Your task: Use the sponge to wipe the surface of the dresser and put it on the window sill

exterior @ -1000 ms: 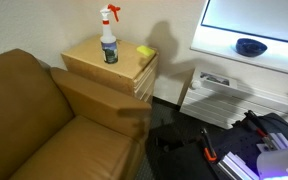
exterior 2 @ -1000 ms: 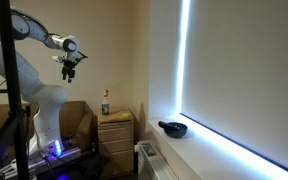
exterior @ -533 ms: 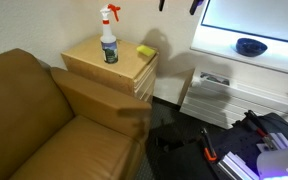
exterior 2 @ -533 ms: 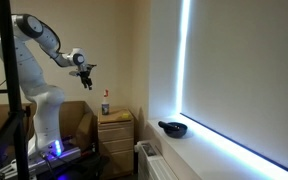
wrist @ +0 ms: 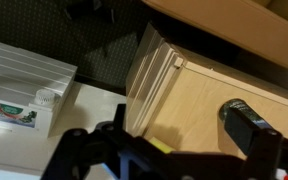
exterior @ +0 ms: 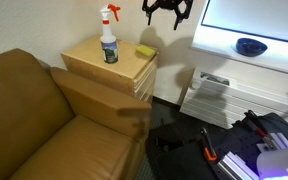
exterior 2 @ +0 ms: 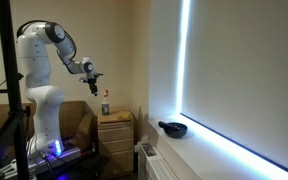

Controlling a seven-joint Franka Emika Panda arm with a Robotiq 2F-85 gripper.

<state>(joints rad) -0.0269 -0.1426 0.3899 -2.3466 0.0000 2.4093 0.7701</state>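
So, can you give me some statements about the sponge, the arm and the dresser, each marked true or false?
1. The sponge lies on top of the dresser. True.
2. The gripper is clutching the sponge. False: it hangs open and empty above the dresser.
3. A spray bottle stands on the dresser. True.
4. The dark bowl sits on the dresser. False: it is on the window sill.
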